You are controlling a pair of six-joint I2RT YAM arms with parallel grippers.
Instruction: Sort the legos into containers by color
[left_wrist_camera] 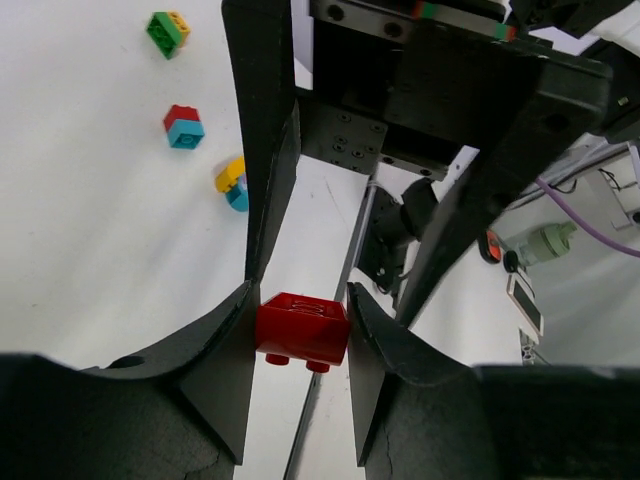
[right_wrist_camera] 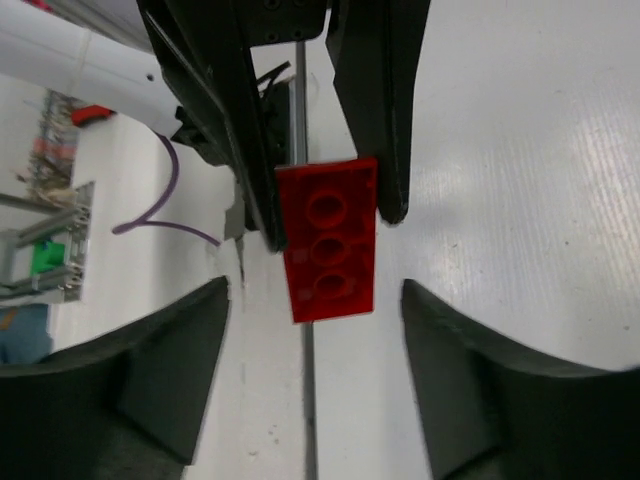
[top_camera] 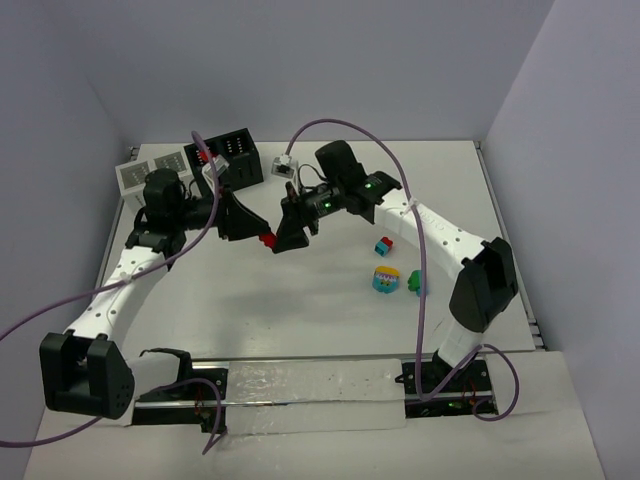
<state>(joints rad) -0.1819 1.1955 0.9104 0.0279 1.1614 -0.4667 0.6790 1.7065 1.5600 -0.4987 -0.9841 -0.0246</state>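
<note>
though the red brick (left_wrist_camera: 302,328) looks light, stiff and slick, the left gripper (left_wrist_camera: 300,322) clamps its sides while the right gripper (right_wrist_camera: 313,325) gapes.

white table (top_camera: 300,305), plain pale grey-lilac walls (top_camera: 330,60) on three sides, soft even light

The red brick (left_wrist_camera: 302,328) is plain glossy red, and its underside shows three round hollows. Behind it stand the black container (top_camera: 236,152), its top dotted white, and the white container (top_camera: 150,172), dotted grey. To the red brick's right lie a red-on-teal pair (top_camera: 384,245), a cyan-and-yellow rounded piece (top_camera: 386,280) whose markings are too small to read, and a green brick (top_camera: 415,283) joined to a yellow one. The table (top_camera: 300,320) is white and the cables (top_camera: 335,122) are purple.
</note>
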